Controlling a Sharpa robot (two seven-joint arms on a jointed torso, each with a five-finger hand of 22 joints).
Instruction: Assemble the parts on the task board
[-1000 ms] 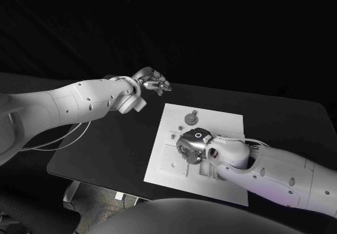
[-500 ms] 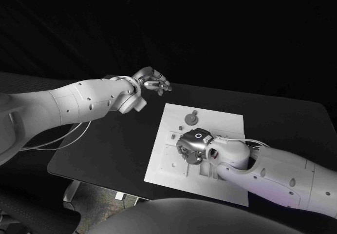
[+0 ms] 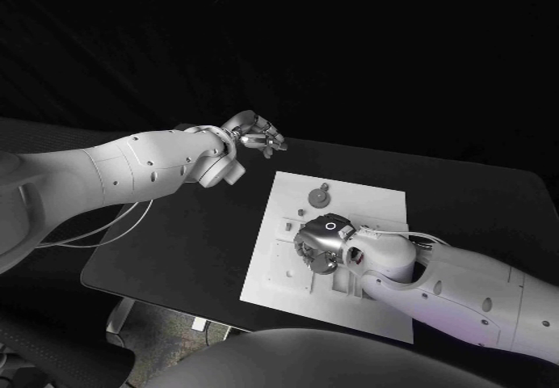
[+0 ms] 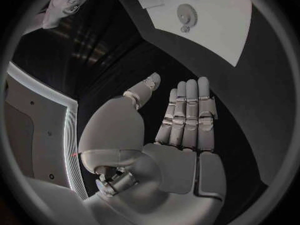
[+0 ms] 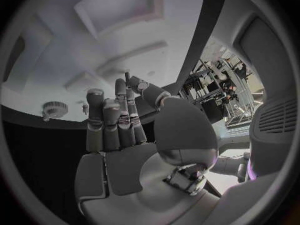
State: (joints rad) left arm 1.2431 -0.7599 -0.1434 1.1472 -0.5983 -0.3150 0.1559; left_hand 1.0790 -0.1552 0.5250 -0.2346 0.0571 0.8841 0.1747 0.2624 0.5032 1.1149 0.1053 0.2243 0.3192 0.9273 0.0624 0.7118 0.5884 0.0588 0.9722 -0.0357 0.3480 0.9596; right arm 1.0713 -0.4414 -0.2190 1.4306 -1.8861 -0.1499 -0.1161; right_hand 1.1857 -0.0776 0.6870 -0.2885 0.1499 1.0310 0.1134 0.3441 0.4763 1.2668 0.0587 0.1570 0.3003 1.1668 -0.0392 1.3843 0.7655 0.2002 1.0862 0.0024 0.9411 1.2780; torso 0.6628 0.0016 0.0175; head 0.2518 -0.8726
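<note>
The white task board lies mid-table, with a round grey gear near its far end. My right hand hovers low over the board's middle, covering the parts beneath it. In the right wrist view its fingers are curled, and the thumb closes toward them on a thin dark pin. The gear and the board lie beyond. My left hand is raised off the board's far left corner. Its flat, straight fingers hold nothing. The gear sits on the board ahead of it.
The black table stretches bare to the left of the board, and its front edge runs close to the board's near corner. Shallow recesses and small pegs mark the board's left half.
My right hand has stayed still over the board's middle. The left hand has stayed where it was.
</note>
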